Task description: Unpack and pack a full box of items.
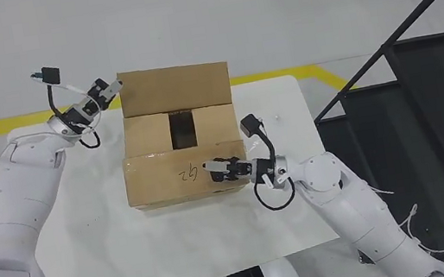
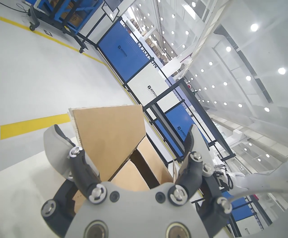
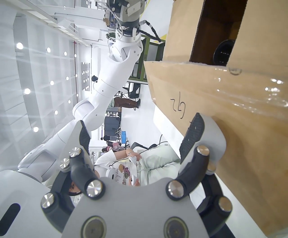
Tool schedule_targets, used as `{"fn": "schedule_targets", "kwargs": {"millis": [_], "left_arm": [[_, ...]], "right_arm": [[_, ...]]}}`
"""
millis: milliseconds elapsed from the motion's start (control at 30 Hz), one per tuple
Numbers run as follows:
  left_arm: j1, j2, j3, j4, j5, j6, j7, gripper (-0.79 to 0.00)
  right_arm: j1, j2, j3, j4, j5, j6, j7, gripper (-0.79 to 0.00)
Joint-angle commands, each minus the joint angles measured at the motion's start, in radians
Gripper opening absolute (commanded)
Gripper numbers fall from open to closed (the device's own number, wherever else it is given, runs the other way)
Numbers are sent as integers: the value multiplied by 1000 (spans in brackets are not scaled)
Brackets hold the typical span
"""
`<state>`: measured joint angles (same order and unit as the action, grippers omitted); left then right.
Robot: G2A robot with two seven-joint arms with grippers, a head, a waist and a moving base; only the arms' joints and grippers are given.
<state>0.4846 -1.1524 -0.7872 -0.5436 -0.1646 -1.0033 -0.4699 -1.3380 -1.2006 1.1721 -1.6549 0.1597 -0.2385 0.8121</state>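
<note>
Evidently the unpacking is at its opening stage. In the top view, a brown cardboard box [image 1: 148, 134] is seen at the middle of a white table [image 1: 98, 237]. Its far outer flap [image 1: 175, 87] is raised and its near outer flap [image 1: 171, 174], marked with handwriting, is still closed over the near half of the top. The two inner side flaps lie nearly flat, with a dark gap [image 1: 182, 127] left between them. The left gripper [image 1: 112, 89] is held just beside the far flap's corner, and the right gripper [image 1: 220, 169] is placed at the near flap. In the left wrist view, the left gripper [image 2: 123, 133] is shown spread wide and holding nothing, with the far flap [image 2: 108, 135] standing ahead of it. In the right wrist view, the right gripper [image 3: 140, 122] is likewise spread wide and empty. One of its fingers [image 3: 193, 133] appears to rest against the near flap [image 3: 225, 101], though contact cannot be confirmed. A dark round item [image 3: 223, 53] can be made out through the gap, too dim to be identified. The step in hand is judged to be the folding back of the outer flaps. Next, the inner side flaps would need to be parted outward, each caught at its free edge, before anything can be lifted out.
</note>
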Motion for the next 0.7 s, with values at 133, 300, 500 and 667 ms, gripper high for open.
{"fn": "schedule_targets", "kwargs": {"millis": [133,300,500,667], "left_arm": [[28,-1,-19,-43,52,44,89,0],[35,-15,-17,-50,67,68,105,0],[24,-39,-3,1,123,85,145,0],[17,-63,8,22,130,23,163,0]], "right_arm": [[-3,2,-5,0,-2,0,-4,0],[-13,6,2,-2,0,1,-8,0],[-16,10,10,-5,4,2,-4,0],[-16,12,11,-4,6,1,-6,0]]}}
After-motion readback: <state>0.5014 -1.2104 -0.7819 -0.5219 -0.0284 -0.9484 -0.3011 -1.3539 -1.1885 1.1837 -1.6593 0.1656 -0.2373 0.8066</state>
